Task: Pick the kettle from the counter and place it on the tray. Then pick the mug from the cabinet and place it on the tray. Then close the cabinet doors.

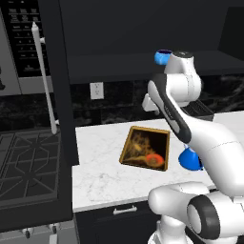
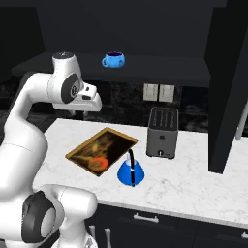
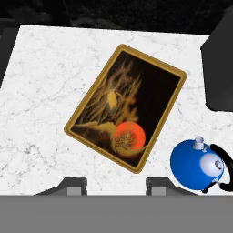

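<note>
We see the dark upper cabinet (image 2: 121,34) standing open, its near-black door panels (image 1: 59,109) swung out, one at the left of the left base view with a long light grey bar handle (image 1: 44,78), the other at the right edge of the right base view. Below it runs the white marble-look counter (image 2: 193,179) over dark drawers. On the counter lies the golden-brown tray (image 3: 125,107), flat, turned at an angle to the counter edge, with a dark picture and an orange-red patch near one corner; nothing rests on it. A dark grey toaster (image 2: 162,131) stands behind and to the right of the tray. The bright blue cone-shaped kettle (image 2: 130,171) sits upright on the counter just beside the tray's near right corner, apart from the rim, its thin black handle rising from it. The small blue mug (image 2: 113,59) rests on the cabinet shelf. Our gripper (image 3: 116,183) hangs high above the tray, pointing down, its fingers (image 3: 75,184) parted about halfway and gripping nothing.
</note>
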